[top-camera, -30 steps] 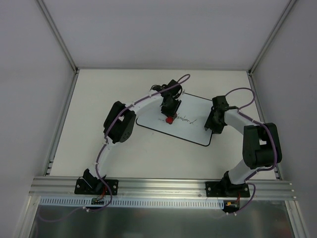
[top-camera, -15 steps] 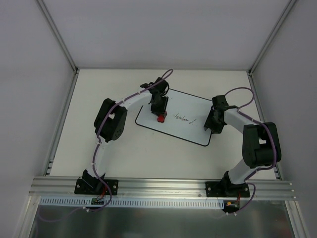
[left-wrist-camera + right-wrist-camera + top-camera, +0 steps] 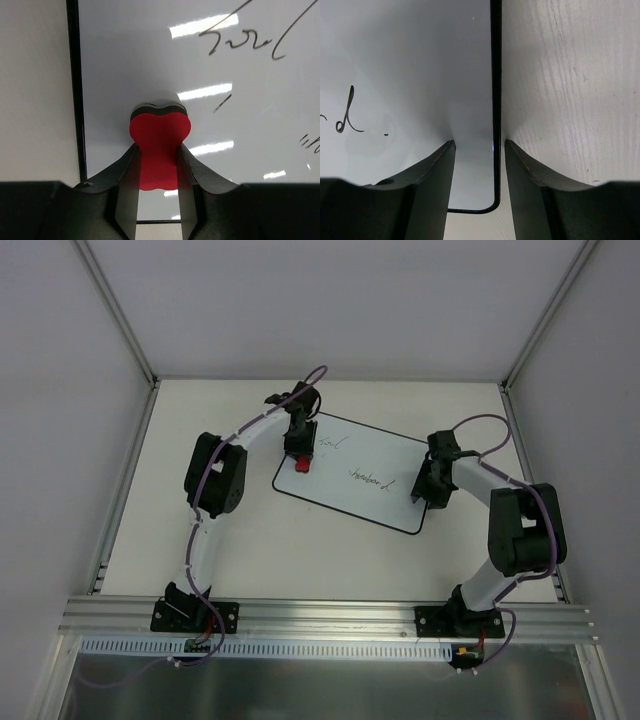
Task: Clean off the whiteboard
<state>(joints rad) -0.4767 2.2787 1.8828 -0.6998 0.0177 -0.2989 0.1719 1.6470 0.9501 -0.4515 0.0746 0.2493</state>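
White walls [image 3: 320, 310] close in a pale table [image 3: 200, 450] on three sides, and an aluminium rail [image 3: 330, 612] at the near edge carries the bases of the two arms.

One whiteboard [image 3: 385, 505] lies flat on the table at a slant, roughly in the middle and a little toward the far side. Both grippers are at it, one at each end.

The left gripper [image 3: 301, 458] hangs over the board's left part, close to the black border on that side. It is clamped on the single red eraser [image 3: 160, 132], with the fingers [image 3: 127, 190] pinching the eraser's narrow waist. The rounded lobe sticks out past the tips and casts a dark shadow on the white face. The pictures do not show whether the eraser touches the board.

The right gripper [image 3: 479, 144] is at the board's right edge. Its fingers stand a little apart and pinch nothing. They straddle the thin black border, one tip over the white face and the other over the bare table. A rounded corner of the board shows just below the gap between them. It cannot be told whether the tips press down.

From above, two patches of dark handwriting can be counted. One [image 3: 330, 443] sits just beside the left gripper, toward the far edge. The other [image 3: 368, 478] lies near the middle, between the two grippers. The left wrist view also shows a few small stray strokes.
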